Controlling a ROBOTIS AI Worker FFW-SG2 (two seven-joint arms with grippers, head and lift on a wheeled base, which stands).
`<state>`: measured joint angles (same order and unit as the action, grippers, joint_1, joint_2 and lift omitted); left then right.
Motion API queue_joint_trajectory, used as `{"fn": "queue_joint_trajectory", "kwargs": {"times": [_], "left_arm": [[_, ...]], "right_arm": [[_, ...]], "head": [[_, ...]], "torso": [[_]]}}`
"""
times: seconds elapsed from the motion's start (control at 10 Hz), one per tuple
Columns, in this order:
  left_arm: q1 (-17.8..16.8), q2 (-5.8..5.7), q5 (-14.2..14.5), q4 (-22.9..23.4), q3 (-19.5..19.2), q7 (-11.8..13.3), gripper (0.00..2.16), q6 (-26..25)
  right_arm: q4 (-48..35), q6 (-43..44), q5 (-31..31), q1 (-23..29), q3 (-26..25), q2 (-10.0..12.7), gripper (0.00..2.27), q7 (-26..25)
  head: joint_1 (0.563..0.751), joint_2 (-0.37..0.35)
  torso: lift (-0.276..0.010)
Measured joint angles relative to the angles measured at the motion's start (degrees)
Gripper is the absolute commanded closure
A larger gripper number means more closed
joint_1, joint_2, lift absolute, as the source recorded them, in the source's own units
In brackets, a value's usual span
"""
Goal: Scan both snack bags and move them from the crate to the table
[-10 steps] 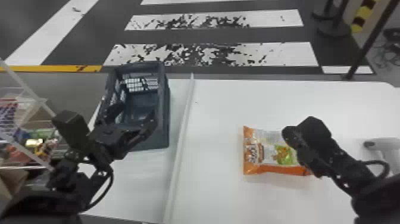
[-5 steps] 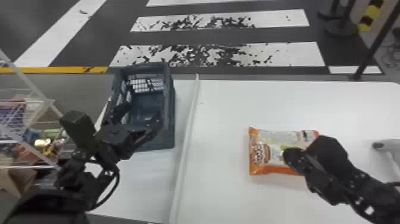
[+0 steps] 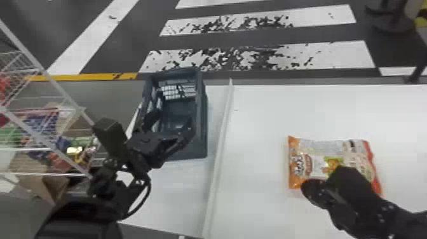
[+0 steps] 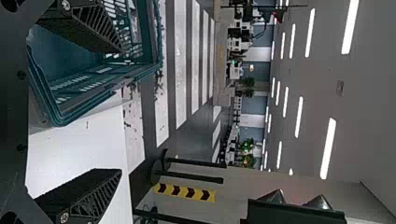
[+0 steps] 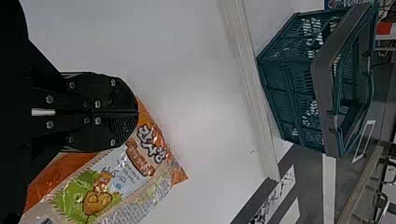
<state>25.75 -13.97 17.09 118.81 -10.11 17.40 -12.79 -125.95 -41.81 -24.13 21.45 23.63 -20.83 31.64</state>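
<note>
While our right gripper [image 3: 310,191] sits closed at the near edge of the snack bag [image 3: 313,159], our left gripper [image 3: 173,125] stands wide open over the crate [image 3: 200,139].
The bag lies flat on the bench [image 3: 263,117], at four o'clock in the head view; the crate stands at ten o'clock from it, beyond the pale strip [image 3: 221,143]. Our right fingers [image 5: 122,100] meet with nothing seen between them, though we cannot quite tell whether they touch the bag.

On the bench [image 3: 270,117], a strip [image 3: 220,149] runs near to far, the crate [image 3: 197,149] left of it, the snack bag [image 3: 309,165] right. Left of the bench is a rack [image 3: 41,139].
</note>
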Motion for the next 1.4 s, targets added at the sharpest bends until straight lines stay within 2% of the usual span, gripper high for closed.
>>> {"fn": "queue_joint_trajectory", "kwargs": {"times": [0.5,0.9,1.4], "left_arm": [[0.1,0.14,0.0,0.0,-0.3,0.0,0.08,0.0],[0.3,0.27,0.0,0.0,-0.9,0.0,0.08,0.0],[0.8,0.19,0.2,0.1,-1.8,0.1,0.08,0.0]], "right_arm": [[9.0,-1.6,-1.4,-8.0,7.2,1.8,2.26,-0.1],[16.0,-1.6,-1.5,-13.9,9.1,5.0,2.26,-0.5],[22.6,-1.7,-3.1,-19.8,10.4,7.7,2.26,-1.0]], "head": [[0.695,0.308],[0.695,0.322],[0.695,0.324]], "torso": [[-0.088],[-0.088],[-0.088]]}}
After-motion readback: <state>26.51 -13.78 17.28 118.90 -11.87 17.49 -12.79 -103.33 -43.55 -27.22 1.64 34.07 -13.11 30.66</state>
